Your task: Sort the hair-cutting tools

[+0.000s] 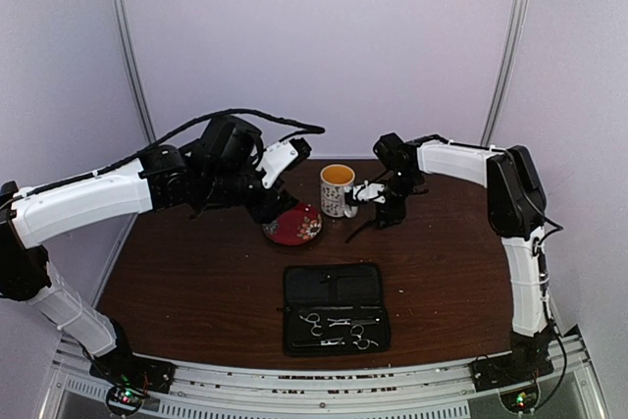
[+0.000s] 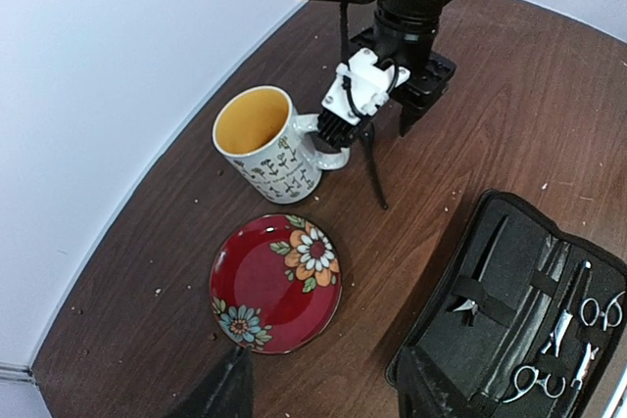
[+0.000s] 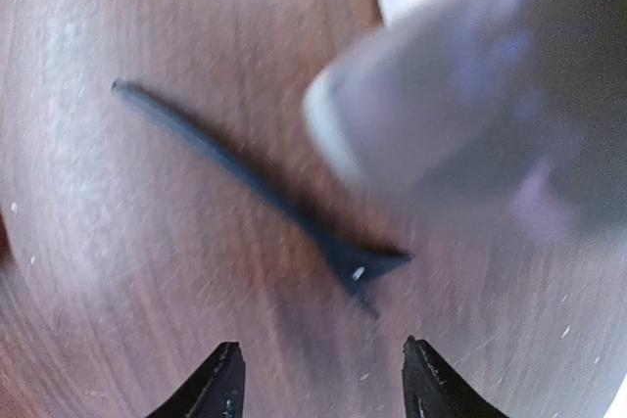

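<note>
hovering right gripper (image 3: 321,389), fingers apart, over a black clip (image 3: 245,178) on the table (image 3: 88,271) beside the mug (image 2: 263,149).
the clip looks light, thin and stiff, and it lies flat, so it may skid or tip when pinched; the broader hinged end seems the surest hold, taken across its width. left gripper (image 2: 328,394) is also spread and empty, near the saucer (image 2: 277,281). two scissors (image 2: 563,325) lie in the open case (image 2: 490,281), well apart from the clip.
</note>
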You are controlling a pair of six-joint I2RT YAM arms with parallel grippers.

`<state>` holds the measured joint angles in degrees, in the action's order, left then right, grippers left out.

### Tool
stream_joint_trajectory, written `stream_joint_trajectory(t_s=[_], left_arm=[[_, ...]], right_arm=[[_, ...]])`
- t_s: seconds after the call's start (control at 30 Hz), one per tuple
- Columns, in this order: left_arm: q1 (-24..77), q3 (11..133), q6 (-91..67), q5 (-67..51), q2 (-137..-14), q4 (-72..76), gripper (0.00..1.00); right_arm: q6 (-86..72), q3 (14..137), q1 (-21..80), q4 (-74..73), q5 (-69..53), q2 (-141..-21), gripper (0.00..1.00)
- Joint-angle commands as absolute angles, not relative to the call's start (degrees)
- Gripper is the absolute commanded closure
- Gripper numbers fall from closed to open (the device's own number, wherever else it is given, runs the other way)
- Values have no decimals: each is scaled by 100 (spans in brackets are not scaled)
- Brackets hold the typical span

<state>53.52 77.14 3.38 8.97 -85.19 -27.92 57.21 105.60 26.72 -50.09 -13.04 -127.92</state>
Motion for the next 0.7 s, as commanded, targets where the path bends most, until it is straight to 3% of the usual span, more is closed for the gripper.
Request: stream_joint_trajectory(t_s=[0.0,0.2,0.43,0.67], left_arm=[[5330,7828,439,820,-8558,-2647,49],[5327,7857,448,718,-8542,-2672,49],[5326,7886,466,659,-8536,-2712,49],[5328,7884,479,561,-8481,-2741,49]], right_arm=[[5884,10071,2654,-4981,-1175,-12161,44],[6242,9491,2835,-4648,-953,-11699,48],[6710,9913,3328,-4844,-304,-12101,74],[7034,10445,3790,-4827,283,-12608,76]])
